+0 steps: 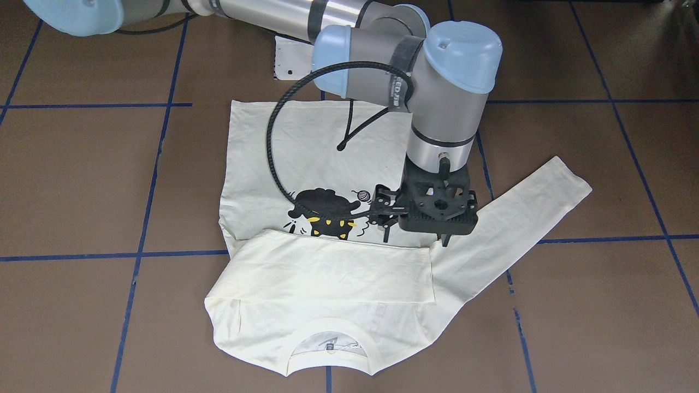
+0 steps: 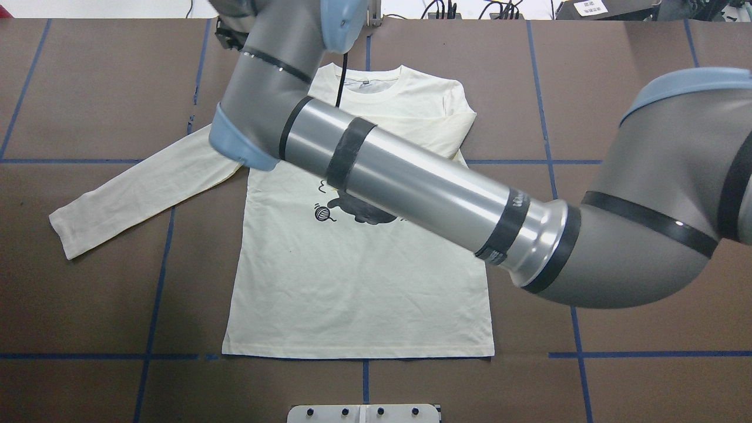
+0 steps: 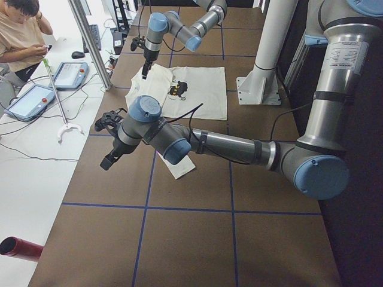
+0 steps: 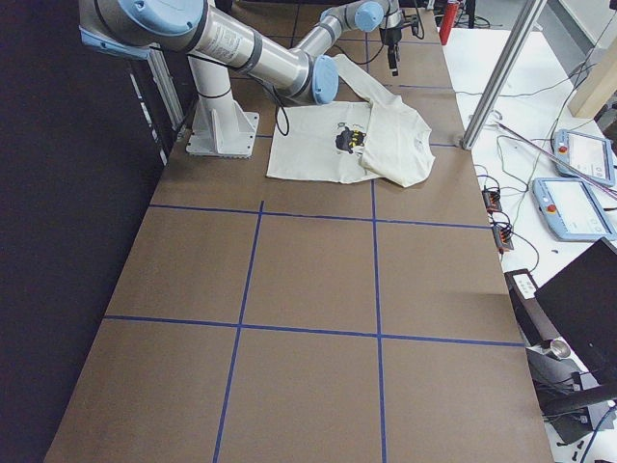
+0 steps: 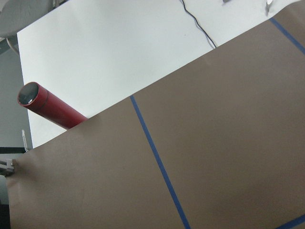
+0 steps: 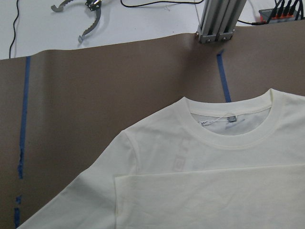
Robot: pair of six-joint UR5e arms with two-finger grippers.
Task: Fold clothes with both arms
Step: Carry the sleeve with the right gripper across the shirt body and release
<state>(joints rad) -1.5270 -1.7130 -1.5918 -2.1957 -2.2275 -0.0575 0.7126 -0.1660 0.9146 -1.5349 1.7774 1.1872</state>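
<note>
Cream T-shirt [image 1: 306,142], black cat print [image 1: 322,204]; brown, blue-lined table [image 1: 82,180]

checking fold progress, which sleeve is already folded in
The sleeve on the robot's right side: it lies folded across the shirt, while the other sleeve lies stretched out on the table.

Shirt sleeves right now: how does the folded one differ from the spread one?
Pose: the folded sleeve lies across the chest of the shirt, while the spread sleeve sticks out diagonally from its shoulder.
Support: the folded sleeve rests on the shirt itself and meets the cat print, while the spread sleeve rests on the bare table.
Shared: both are plain cream and lie flat.
</note>
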